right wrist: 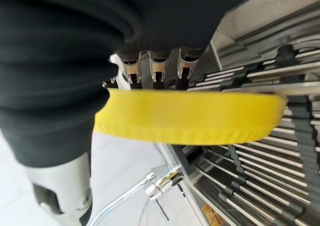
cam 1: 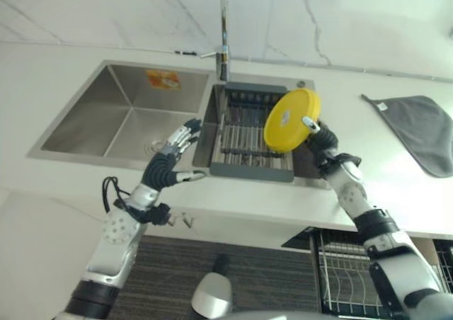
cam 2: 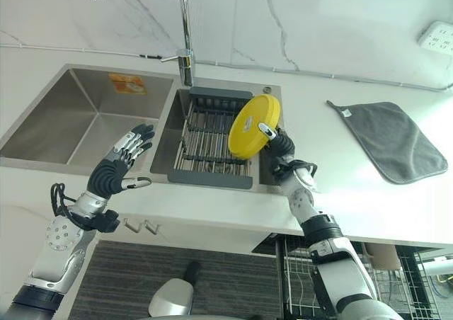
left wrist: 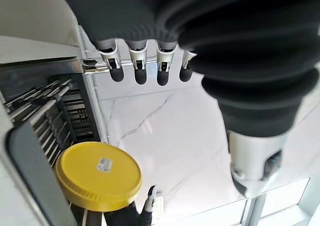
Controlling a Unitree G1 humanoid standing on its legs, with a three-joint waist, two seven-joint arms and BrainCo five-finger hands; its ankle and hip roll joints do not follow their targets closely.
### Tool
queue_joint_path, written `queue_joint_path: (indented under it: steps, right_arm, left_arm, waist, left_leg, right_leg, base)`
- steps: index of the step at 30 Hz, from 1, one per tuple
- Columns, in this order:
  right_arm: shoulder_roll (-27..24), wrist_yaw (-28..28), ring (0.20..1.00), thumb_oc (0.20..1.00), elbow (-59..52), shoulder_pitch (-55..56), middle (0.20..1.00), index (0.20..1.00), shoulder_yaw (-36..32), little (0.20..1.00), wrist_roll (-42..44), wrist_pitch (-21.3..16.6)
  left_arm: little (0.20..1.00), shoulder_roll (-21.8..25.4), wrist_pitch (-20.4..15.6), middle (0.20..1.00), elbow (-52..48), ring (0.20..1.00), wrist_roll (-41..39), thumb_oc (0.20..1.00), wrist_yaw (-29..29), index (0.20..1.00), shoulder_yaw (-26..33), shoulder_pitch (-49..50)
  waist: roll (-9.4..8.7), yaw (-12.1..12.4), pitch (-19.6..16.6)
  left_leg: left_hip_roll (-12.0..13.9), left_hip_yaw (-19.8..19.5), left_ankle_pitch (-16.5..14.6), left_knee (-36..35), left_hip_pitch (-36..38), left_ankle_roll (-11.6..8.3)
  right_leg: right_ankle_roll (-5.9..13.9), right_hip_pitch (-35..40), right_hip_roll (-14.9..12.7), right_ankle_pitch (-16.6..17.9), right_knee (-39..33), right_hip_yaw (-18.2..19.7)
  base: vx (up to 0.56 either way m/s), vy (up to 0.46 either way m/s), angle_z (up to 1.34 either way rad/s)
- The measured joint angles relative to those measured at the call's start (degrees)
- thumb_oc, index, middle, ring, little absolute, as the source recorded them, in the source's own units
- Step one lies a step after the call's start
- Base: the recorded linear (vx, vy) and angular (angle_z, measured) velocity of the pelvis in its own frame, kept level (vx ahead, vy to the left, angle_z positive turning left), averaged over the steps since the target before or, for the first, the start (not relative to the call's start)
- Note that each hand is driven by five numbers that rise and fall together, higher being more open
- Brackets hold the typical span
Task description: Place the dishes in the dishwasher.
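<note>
Yellow plate (cam 1: 291,120), grey cloth (cam 1: 421,129), white bench (cam 1: 368,185), steel sink (cam 1: 120,115), dark grey rack (cam 1: 248,132), white veined wall (cam 1: 340,23).

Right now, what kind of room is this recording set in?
Most likely a kitchen: a double steel sink under a tall tap in a pale counter, and an open dishwasher rack below. The right hand holds a yellow plate.

No legible text or numbers.
</note>
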Motion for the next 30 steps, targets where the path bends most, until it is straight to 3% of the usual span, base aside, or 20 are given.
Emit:
queue_joint_path:
  steps: [10,28,29,30]
  right_arm:
    - [-0.1,-1.8,1.000,1.000,2.6,-2.7,1.000,1.000,1.2,1.000,0.0,0.0]
    - [-0.7,-7.7,1.000,1.000,4.9,-4.9,1.000,1.000,1.0,1.000,-1.3,1.2]
    - [-1.0,-7.8,0.507,0.507,5.6,-5.1,0.507,0.507,1.0,0.507,-1.8,1.2]
    - [-1.2,-7.9,0.200,0.200,7.0,-5.7,0.200,0.200,1.0,0.200,-2.5,1.2]
  left_arm:
    - [1.000,1.3,0.8,1.000,0.0,1.000,-0.1,1.000,-1.2,1.000,0.0,0.0]
    - [1.000,1.6,0.8,1.000,0.0,1.000,-2.0,1.000,-1.4,1.000,0.0,-0.2]
    - [1.000,1.7,0.9,1.000,0.0,1.000,-2.1,1.000,-1.4,1.000,0.0,-0.3]
    - [1.000,1.9,0.9,1.000,0.0,1.000,-2.1,1.000,-1.4,1.000,0.0,-0.3]
  waist:
    - [-0.73,0.6,0.9]
    - [-0.30,1.6,1.3]
    - [-0.30,1.7,1.3]
    - [-0.30,1.7,1.3]
  left_leg:
    - [-0.1,-1.2,-0.5,0.9,-0.4,-0.32]
    - [-0.4,-1.5,-0.8,1.9,-1.3,-0.16]
    - [-0.4,-1.6,-0.8,1.9,-1.3,-0.16]
    - [-0.4,-1.6,-0.8,1.9,-1.3,-0.15]
  right_leg:
    - [-0.01,0.3,0.1,0.0,0.0,-0.3]
    - [-0.05,0.4,0.0,0.0,0.0,-1.3]
    - [-0.04,0.4,0.0,0.0,0.0,-1.4]
    - [-0.04,0.5,0.0,-0.1,0.0,-1.4]
  base:
    - [0.01,-0.007,0.02]
    - [0.00,0.004,0.01]
    - [0.00,0.000,0.00]
    - [0.00,0.000,0.00]
